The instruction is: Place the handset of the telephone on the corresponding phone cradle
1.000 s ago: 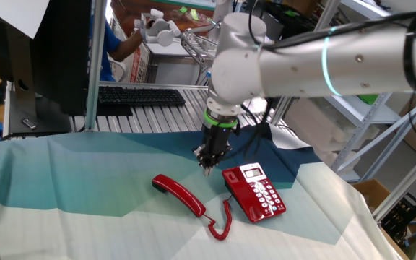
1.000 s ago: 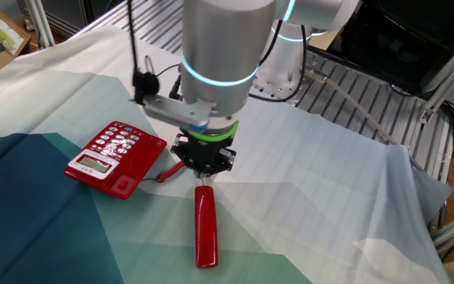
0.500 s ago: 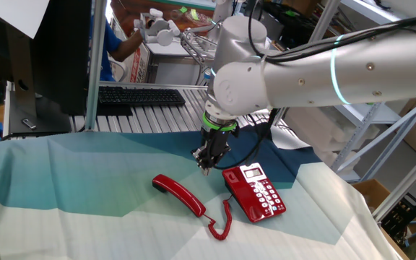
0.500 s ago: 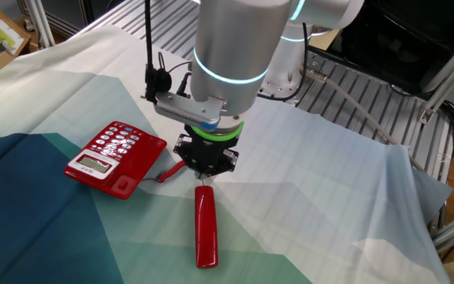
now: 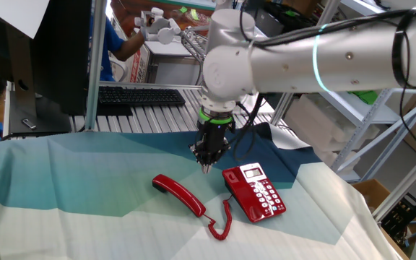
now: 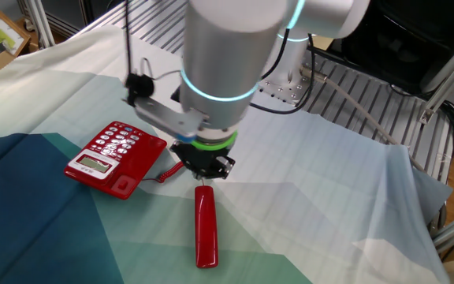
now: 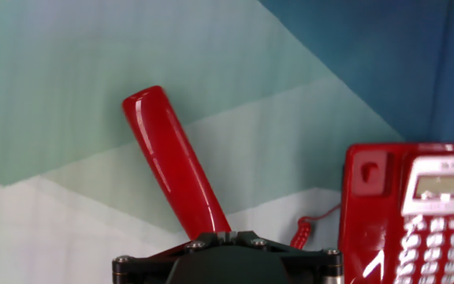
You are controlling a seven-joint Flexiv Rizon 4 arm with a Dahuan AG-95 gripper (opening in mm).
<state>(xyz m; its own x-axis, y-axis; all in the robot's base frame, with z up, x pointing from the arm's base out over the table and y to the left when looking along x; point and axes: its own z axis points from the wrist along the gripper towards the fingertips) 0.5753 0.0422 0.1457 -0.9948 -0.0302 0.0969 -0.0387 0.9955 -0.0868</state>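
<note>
The red handset [image 5: 179, 193] lies flat on the cloth, off the telephone [image 5: 255, 191], with its coiled cord [image 5: 221, 220] running between them. The phone cradle [image 5: 235, 185], the red strip beside the white buttons, has nothing on it. My gripper [image 5: 206, 167] hangs shut and holds nothing, just above the handset's cord end. From the other side, the gripper [image 6: 203, 178] stands over the far end of the handset [image 6: 204, 227], right of the telephone [image 6: 113, 156]. The hand view has the handset [image 7: 172, 162] ahead and the telephone [image 7: 416, 213] at right.
A black keyboard [image 5: 141, 96] and a dark monitor [image 5: 49, 50] stand on the metal slatted bench behind the cloth. A person in blue [image 5: 118, 43] is at the back. Metal shelving [image 5: 381, 108] rises at the right.
The arm's upper links have swung slightly; the gripper has edged a little to the left and stays shut. Handset and telephone have not moved.
</note>
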